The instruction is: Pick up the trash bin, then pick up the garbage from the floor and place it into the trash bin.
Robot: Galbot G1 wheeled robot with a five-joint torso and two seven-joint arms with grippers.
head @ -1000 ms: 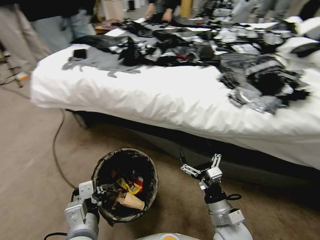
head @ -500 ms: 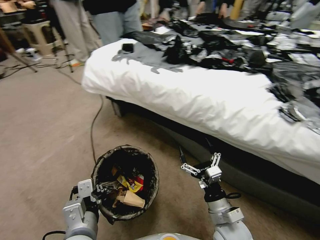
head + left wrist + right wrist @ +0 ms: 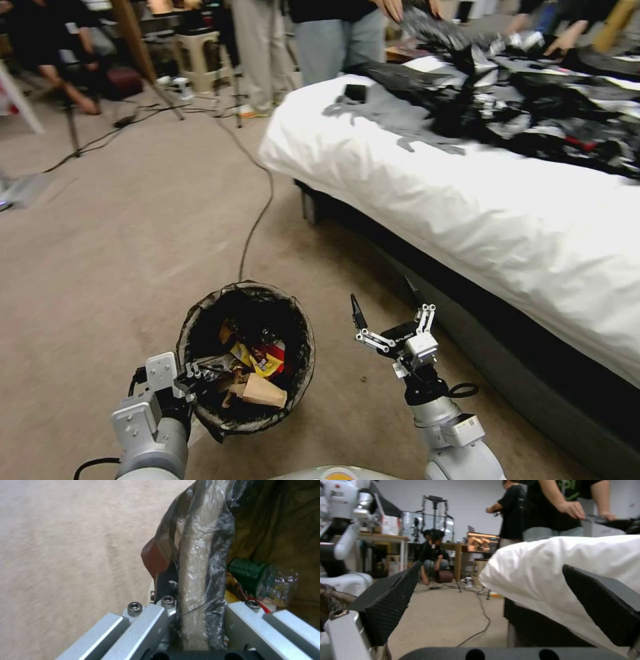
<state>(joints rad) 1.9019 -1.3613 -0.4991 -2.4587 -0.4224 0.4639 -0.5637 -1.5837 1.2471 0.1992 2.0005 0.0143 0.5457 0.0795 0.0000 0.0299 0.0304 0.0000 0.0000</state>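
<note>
Gripping the lined rim of the trash bin (image 3: 245,360), the left gripper (image 3: 193,381) holds it low at the robot's left; light but floppy, the rim seems the firmest hold. Inside lies the garbage (image 3: 257,377). Beside it, the right gripper (image 3: 388,308) hovers spread and empty, with the bed (image 3: 480,200) beyond.

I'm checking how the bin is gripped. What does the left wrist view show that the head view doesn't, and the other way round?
Left wrist view alone: the left gripper pinching the bag-lined rim from both sides, with a green-labelled bottle just inside. Head view alone: the whole trash bin held beside the open, empty right gripper, the white bed and a floor cable. Both: the rim grip, the wrappers inside and the beige floor.
</note>
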